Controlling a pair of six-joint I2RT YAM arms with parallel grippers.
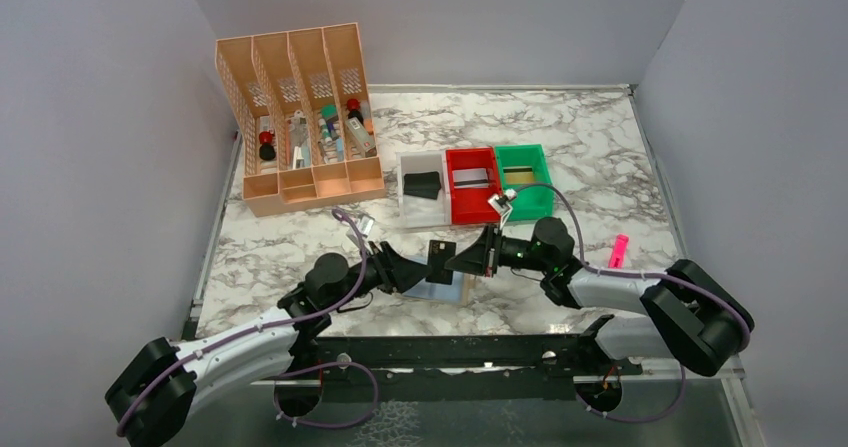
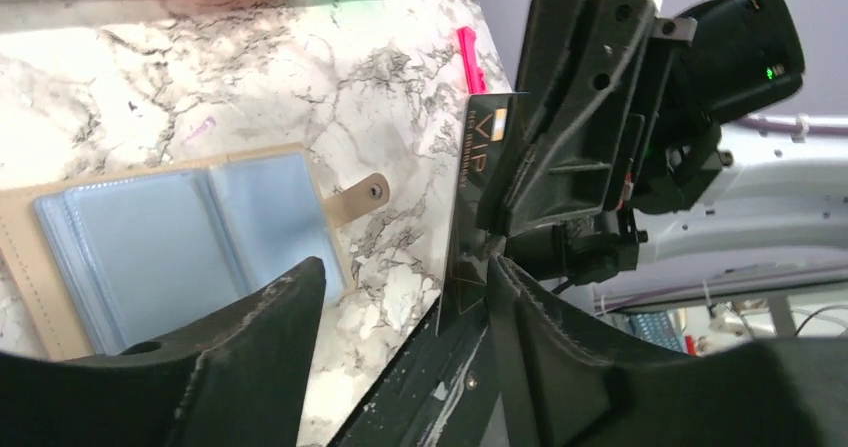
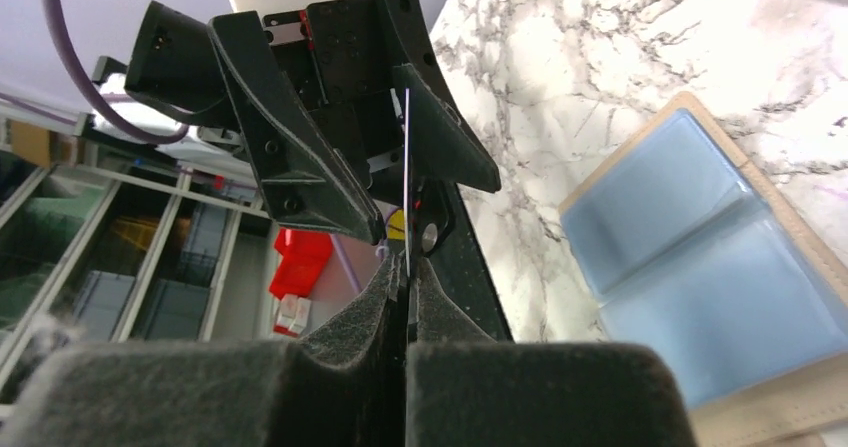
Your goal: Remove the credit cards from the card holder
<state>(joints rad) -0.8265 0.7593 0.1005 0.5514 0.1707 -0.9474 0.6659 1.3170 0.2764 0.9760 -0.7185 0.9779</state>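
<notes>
The right gripper (image 3: 405,282) is closed on a black credit card (image 2: 480,182) marked "VIP"; the smaller print is not readable. The left gripper (image 2: 400,277) stands open, one finger just beside the card. Under them the tan card holder (image 2: 180,237) lies open on the marble table (image 2: 300,67), blue pockets upward.

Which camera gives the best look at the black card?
The left wrist view: the black card faces it, VIP print readable. The right wrist view sees the card only edge-on, a thin line. The top external view shows the card only small and dark.
</notes>
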